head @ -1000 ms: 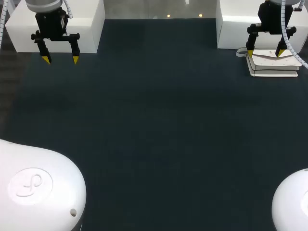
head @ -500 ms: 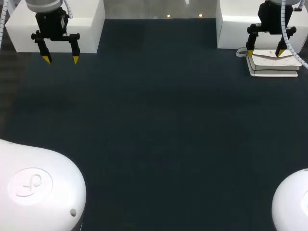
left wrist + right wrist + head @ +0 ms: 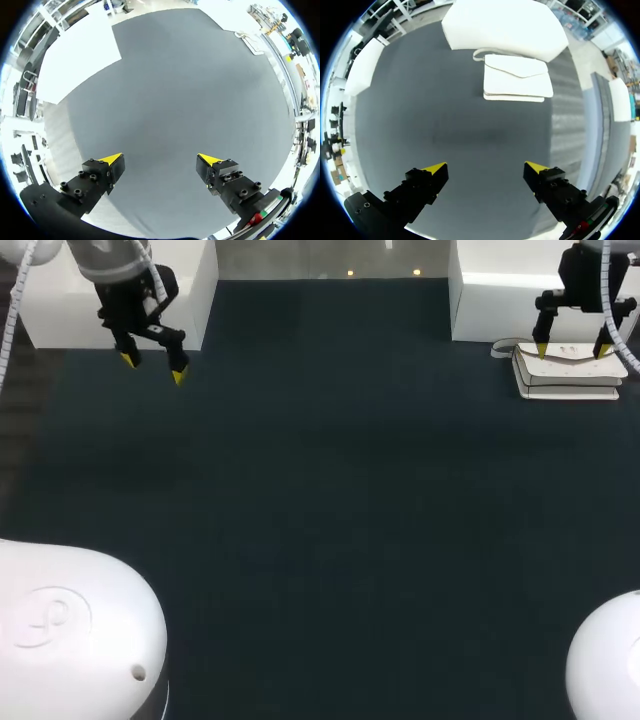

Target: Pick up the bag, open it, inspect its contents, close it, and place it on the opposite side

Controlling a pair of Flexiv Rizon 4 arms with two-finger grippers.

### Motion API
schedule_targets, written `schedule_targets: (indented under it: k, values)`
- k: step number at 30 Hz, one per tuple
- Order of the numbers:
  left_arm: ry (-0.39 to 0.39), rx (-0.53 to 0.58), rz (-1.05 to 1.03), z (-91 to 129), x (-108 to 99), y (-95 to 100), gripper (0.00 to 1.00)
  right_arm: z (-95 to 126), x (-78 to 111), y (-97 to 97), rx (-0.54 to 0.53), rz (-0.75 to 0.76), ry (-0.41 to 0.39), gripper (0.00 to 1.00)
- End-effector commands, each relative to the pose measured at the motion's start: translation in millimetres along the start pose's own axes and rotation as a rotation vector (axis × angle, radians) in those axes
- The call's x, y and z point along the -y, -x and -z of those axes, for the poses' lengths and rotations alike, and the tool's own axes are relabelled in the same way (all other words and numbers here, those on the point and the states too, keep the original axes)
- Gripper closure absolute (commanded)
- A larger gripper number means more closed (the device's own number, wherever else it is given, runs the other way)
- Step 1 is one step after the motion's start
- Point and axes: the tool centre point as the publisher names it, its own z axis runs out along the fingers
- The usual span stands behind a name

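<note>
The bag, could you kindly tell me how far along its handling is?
Nothing looks done yet: the bag lies shut and flat at the right side of the table. In hand: the right tool hangs open short of it, gripping nothing; the left tool is open and empty. Left: lifting, opening, inspecting, closing and placing it on the opposite side.

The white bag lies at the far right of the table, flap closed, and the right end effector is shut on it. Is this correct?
Not quite. The right end effector is open and holds nothing: the right wrist view shows the white bag lying ahead of it, untouched. The bag does lie at the far right of the table, flap closed.
</note>
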Motion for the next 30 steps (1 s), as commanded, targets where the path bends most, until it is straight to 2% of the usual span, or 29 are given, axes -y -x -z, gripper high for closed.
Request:
schedule_targets:
  k: [1, 13, 23, 30]
  values:
    - [-0.237, -0.059, -0.488, -8.1, -5.7, -8.6, 0.00, -13.2, -14.3, 24.3, -0.046, -0.005, -0.007, 0.00]
    - [-0.517, -0.182, -0.960, -17.8, -1.1, -29.6, 0.00, -34.4, -35.8, 77.6, -0.165, -0.039, 0.009, 0.00]
    - [-0.607, -0.296, -1.106, -30.9, 22.5, -43.0, 0.00, -47.6, -48.6, 102.2, -0.210, -0.062, 0.000, 0.00]
    - [-0.633, -0.345, -1.154, -39.8, 31.1, -50.2, 0.00, -54.1, -59.5, 112.6, -0.237, -0.063, 0.006, 0.00]
